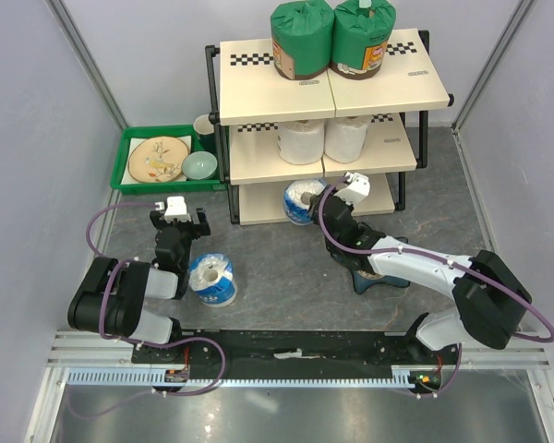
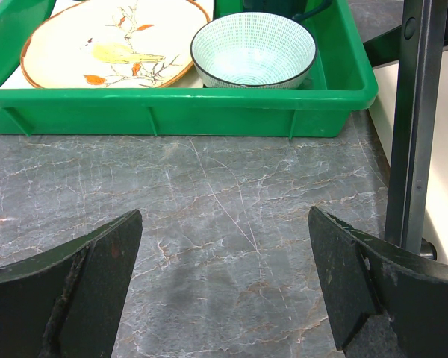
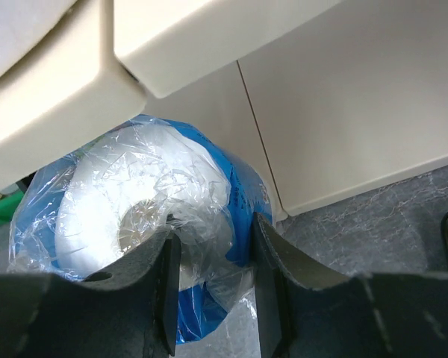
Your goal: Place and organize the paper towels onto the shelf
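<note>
The right gripper is pinched narrow on the wall of a blue-and-white paper towel roll, one finger at its core. It holds the roll at the front of the bottom tier of the shelf, under the middle board. Two green-wrapped rolls stand on the top tier and two white rolls on the middle one, while the left gripper is spread wide and empty over the counter, facing the green tray, with a second blue-and-white roll upright just beside its arm.
</note>
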`<action>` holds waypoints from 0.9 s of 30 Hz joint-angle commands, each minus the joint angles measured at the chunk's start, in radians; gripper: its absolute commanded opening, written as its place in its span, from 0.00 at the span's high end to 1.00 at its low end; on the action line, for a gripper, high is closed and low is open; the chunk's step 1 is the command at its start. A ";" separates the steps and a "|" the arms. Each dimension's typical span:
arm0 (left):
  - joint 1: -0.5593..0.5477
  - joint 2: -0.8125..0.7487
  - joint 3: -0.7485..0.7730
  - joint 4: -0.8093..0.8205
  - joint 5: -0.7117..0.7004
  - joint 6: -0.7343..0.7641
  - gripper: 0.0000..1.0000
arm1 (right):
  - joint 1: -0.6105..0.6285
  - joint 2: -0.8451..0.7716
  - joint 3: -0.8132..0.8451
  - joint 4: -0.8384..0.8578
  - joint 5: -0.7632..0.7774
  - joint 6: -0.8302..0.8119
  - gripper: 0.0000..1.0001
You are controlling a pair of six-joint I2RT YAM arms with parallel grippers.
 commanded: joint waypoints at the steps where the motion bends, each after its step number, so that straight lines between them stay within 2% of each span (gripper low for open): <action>1: 0.006 0.001 0.015 0.043 0.004 0.011 0.01 | -0.012 0.012 -0.019 0.182 0.068 -0.006 0.71; 15: 0.006 0.003 0.015 0.043 0.004 0.011 0.01 | -0.037 0.093 -0.083 0.392 0.074 -0.014 0.72; 27: 0.006 0.003 0.015 0.043 0.002 0.011 0.01 | -0.052 0.132 -0.074 0.452 0.098 -0.049 0.72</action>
